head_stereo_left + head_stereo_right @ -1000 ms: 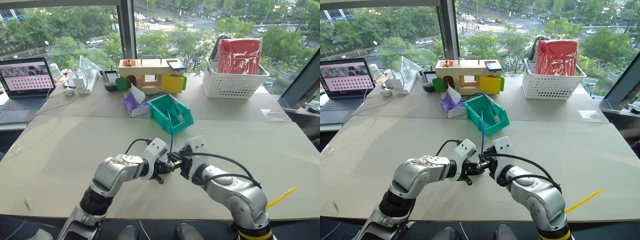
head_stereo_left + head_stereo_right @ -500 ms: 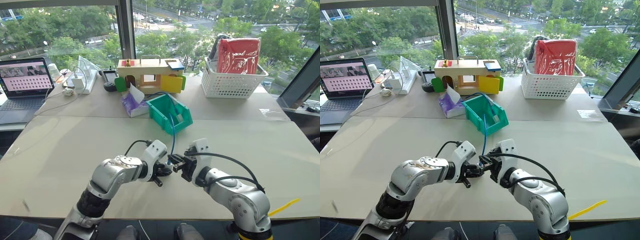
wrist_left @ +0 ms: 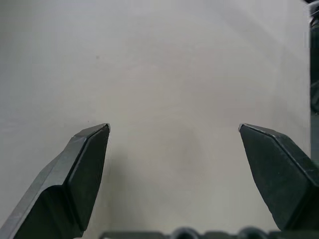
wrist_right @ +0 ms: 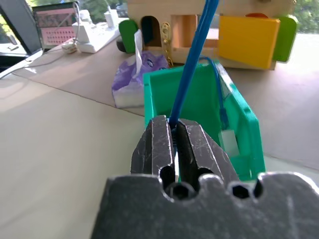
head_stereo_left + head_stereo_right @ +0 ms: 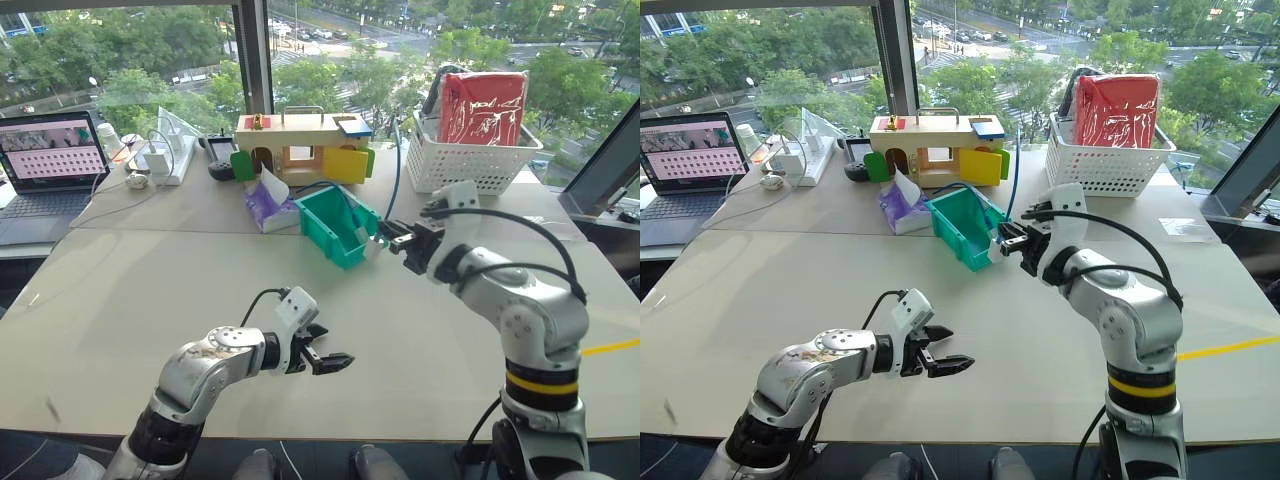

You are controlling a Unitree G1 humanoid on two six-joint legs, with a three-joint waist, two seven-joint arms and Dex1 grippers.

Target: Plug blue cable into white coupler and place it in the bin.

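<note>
My right gripper (image 5: 388, 238) is shut on the blue cable (image 5: 398, 165) and hangs just in front of the teal bin (image 5: 322, 238), above the table. The cable rises nearly straight from the fingers (image 4: 155, 144) to a free end. A small white piece, the white coupler (image 5: 996, 251), shows at the fingertips, mostly hidden. Inside the bin (image 4: 154, 94) lie another blue cord (image 4: 219, 112) and a white block (image 4: 228, 142). My left gripper (image 5: 338, 360) stands open and empty low over the table's front, and between its fingers (image 3: 79, 164) there is bare tabletop.
Behind the bin stand a wooden toy house (image 5: 300, 150) and a purple tissue pack (image 5: 268, 208). A white lattice basket (image 5: 470, 168) with a red bag is at the back right. A laptop (image 5: 45, 165) and a power strip (image 5: 165, 160) are at the back left.
The two grippers were together at the cable. My left gripper has let go and opened. My right gripper has risen and carried the cable forward to the bin's front.
</note>
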